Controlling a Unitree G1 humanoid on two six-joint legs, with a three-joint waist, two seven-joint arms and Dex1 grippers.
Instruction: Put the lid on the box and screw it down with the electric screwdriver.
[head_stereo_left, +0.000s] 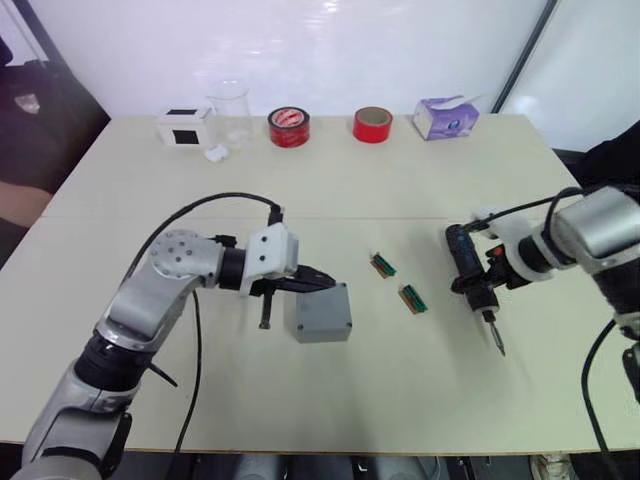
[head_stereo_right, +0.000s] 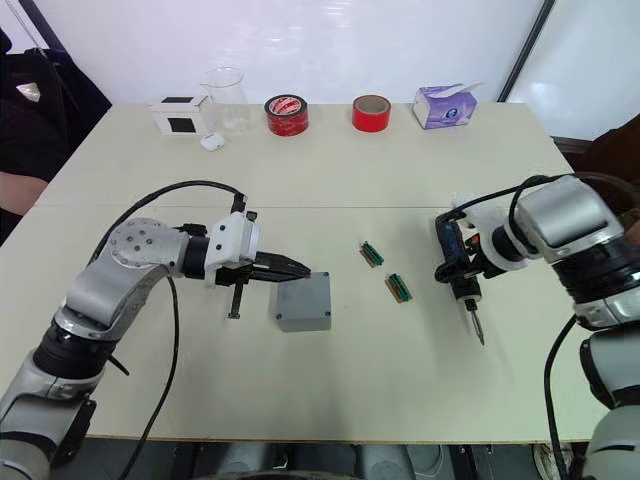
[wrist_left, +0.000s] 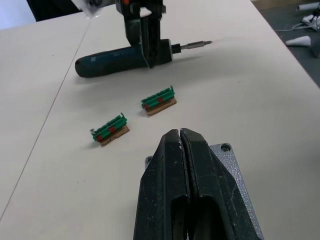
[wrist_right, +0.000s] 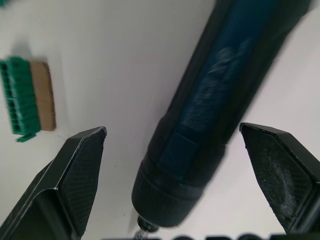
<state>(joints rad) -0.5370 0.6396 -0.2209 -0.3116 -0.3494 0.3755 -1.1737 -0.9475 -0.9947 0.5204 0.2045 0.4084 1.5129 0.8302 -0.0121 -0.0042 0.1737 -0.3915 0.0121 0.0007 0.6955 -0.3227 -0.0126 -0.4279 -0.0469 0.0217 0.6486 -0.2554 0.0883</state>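
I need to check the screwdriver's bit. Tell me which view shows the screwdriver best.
The left wrist view: the screwdriver lies there whole, bit included. The head views show it smaller, partly under the right gripper. The right wrist view shows just part of its body, between open fingers.

You have bright, even overhead light on the pale counter, with the white wall behind washed out by glare and only soft, short shadows under the box and the electric screwdriver. In your right wrist view the electric screwdriver barrel is blurred from closeness, while the two black fingers at either side are fairly sharp. Your left wrist view holds focus on the counter beyond, while its own fingers look dark with faint sheen.
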